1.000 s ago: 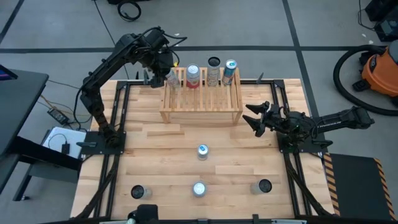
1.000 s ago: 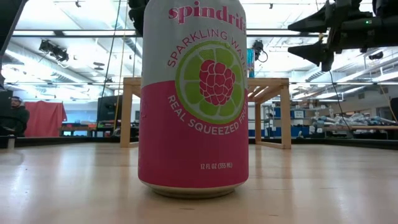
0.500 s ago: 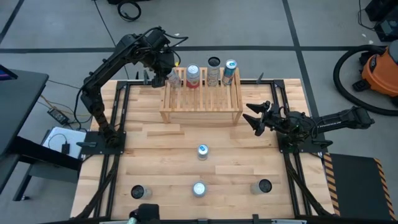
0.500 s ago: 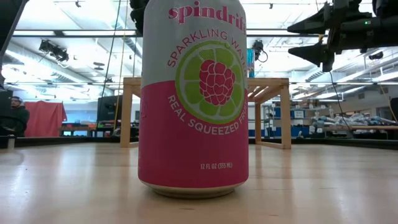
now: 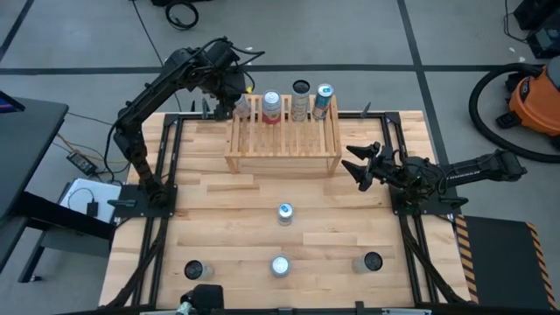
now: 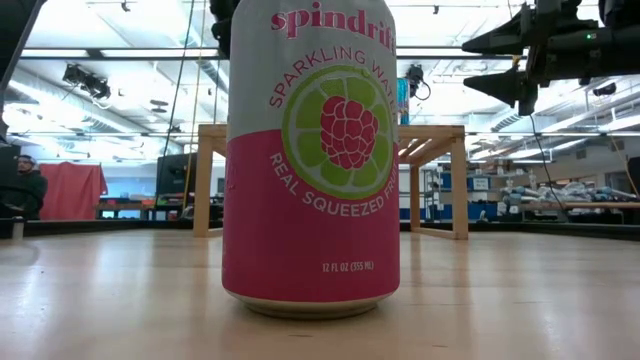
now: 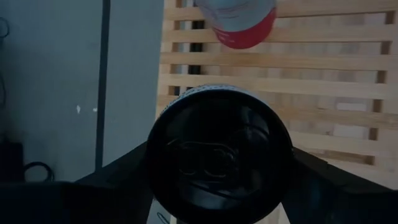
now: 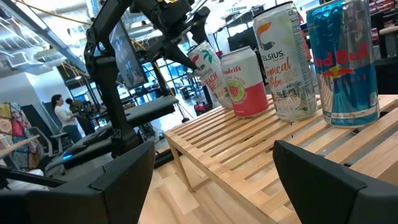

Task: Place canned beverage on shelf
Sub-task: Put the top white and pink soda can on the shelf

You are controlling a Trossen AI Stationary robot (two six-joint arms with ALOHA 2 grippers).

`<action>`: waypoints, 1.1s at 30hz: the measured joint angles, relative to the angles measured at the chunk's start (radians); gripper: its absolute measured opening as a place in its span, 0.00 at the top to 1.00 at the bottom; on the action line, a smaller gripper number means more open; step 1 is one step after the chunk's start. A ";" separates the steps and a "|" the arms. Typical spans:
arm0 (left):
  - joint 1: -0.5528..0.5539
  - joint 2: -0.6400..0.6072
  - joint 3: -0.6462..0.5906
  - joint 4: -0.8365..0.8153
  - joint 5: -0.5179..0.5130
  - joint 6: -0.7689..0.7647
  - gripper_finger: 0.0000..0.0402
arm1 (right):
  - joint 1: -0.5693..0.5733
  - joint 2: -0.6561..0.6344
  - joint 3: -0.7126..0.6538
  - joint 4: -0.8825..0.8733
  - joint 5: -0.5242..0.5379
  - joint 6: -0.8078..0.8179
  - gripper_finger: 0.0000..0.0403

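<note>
A pale wooden table (image 5: 219, 210) is seen from above on a grey floor, with an orange vacuum cleaner (image 5: 535, 98) off to the right. The shelf (image 5: 282, 136), a slatted wooden rack, stands at the far middle of the table. Along its far edge four cans are lined up: a leaning can (image 8: 209, 73) at the left end, then a red can (image 5: 272, 108), a tall pale can (image 5: 301, 100) and a blue can (image 5: 324, 101). The left gripper (image 5: 234, 96) is placed over the leaning can, its fingers (image 7: 118, 174) on either side of the can's dark top; whether the can is gripped or freed cannot be told. The right gripper (image 5: 357, 166) is held wide, empty, beside the shelf's right end. Four more cans are stood on the near half of the table, among them a pink can (image 6: 310, 160).
</note>
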 joint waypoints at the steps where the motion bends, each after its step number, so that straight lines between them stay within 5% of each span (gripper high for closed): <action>1: 0.000 0.000 0.000 -0.001 0.003 0.000 0.30 | 0.000 0.000 0.000 0.000 0.000 0.003 0.16; 33: -0.045 -0.002 0.041 -0.067 0.041 -0.110 0.30 | 0.000 0.000 0.000 -0.006 -0.036 0.063 0.16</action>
